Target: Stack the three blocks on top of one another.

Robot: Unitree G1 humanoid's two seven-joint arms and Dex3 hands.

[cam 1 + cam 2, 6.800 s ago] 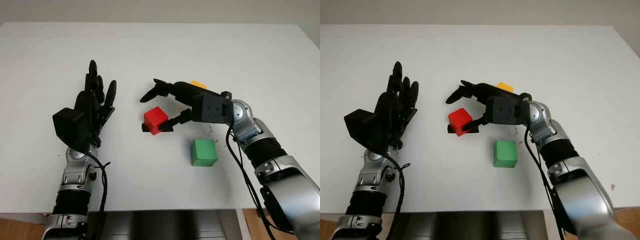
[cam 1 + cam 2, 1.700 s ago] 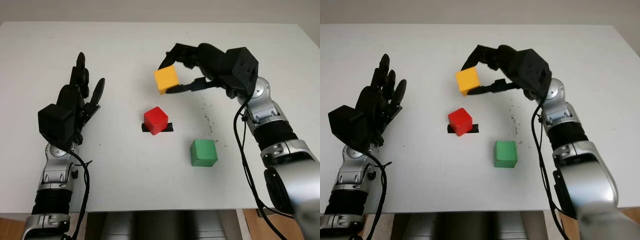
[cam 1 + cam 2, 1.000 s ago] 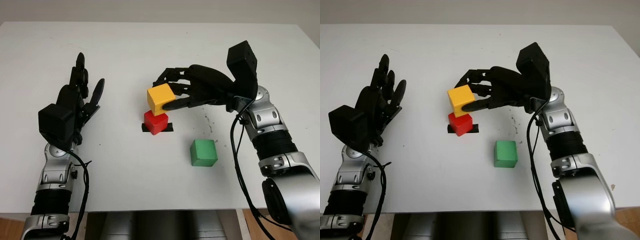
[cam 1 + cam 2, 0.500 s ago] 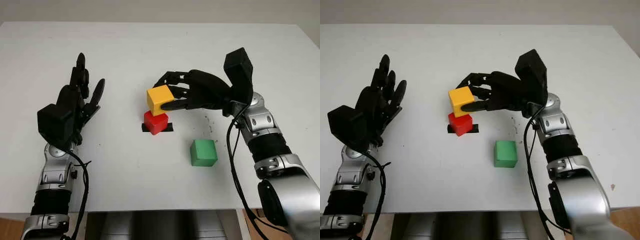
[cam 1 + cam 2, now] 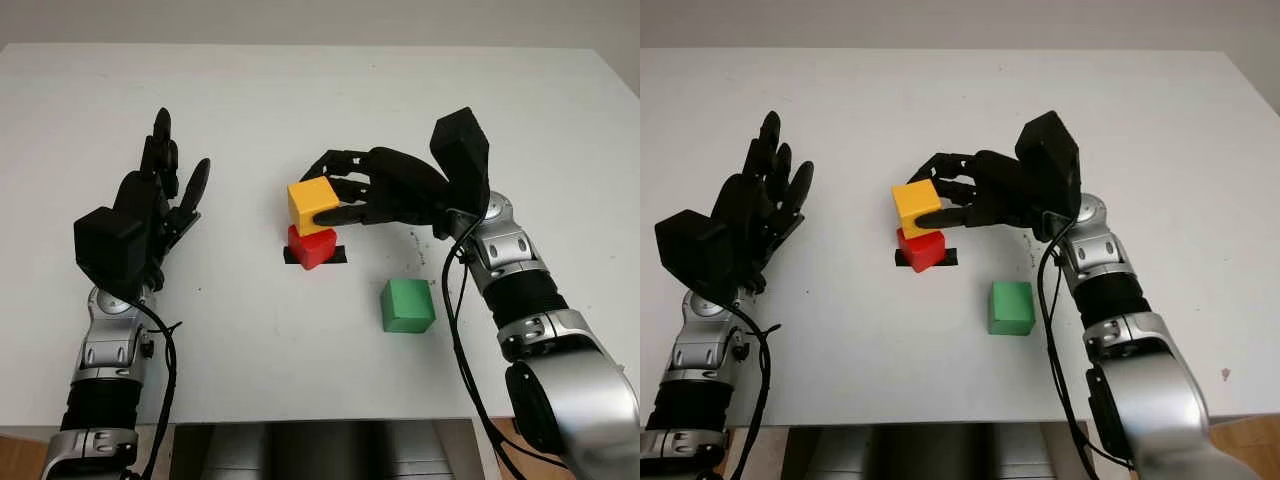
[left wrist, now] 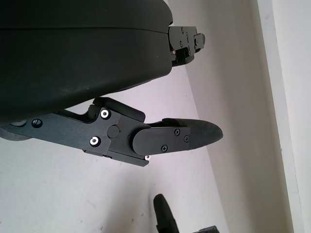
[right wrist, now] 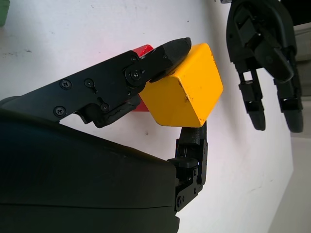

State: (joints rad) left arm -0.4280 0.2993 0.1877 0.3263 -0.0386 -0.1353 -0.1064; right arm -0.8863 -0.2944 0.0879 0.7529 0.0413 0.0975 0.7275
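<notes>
Left hand (image 5: 135,225) open, raised over the table's (image 5: 300,90) left side. Mid-table, right hand (image 5: 345,195) grips yellow block (image 5: 312,205) just atop red block (image 5: 312,246) w/ black mark (image 5: 340,256) under it; green block (image 5: 407,305) sits apart to the right.

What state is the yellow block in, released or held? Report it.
Held. The right hand grips the yellow block with fingers on opposite sides, just above the red block; whether the two blocks touch cannot be told.
</notes>
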